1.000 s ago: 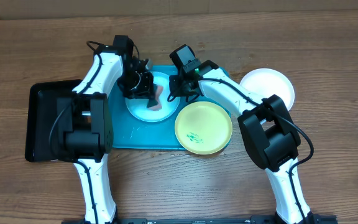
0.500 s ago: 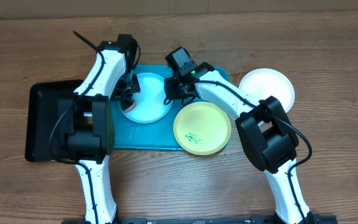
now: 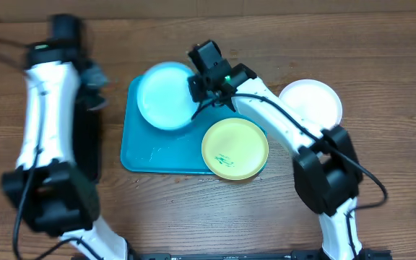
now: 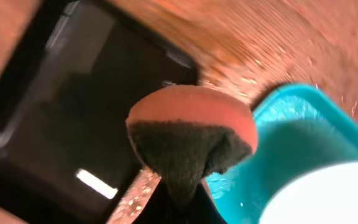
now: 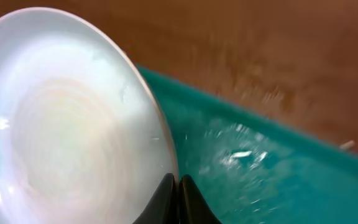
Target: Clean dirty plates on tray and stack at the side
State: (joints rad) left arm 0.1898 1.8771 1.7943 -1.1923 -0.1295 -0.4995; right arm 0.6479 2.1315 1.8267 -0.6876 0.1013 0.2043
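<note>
From overhead, my right hand (image 3: 198, 92) pinched the rim of the pale cyan plate (image 3: 165, 95) at the turquoise tray's (image 3: 157, 155) far-left corner. The smeared yellow-green plate (image 3: 235, 148) overlapped its near-right edge, and the white plate (image 3: 310, 101) sat on the surface (image 3: 381, 65) beside it.

At my left wrist, my left hand (image 4: 180, 198) squeezed the orange sponge (image 4: 191, 124), with the black tray (image 4: 73, 106) behind.

At my right wrist, my fingers (image 5: 166, 198) met on that plate's rim.

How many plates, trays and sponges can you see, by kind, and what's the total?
Plates: 3 (pale cyan plate, yellow-green plate, white plate)
Trays: 2 (turquoise tray, black tray)
Sponges: 1 (sponge)
Total: 6
</note>
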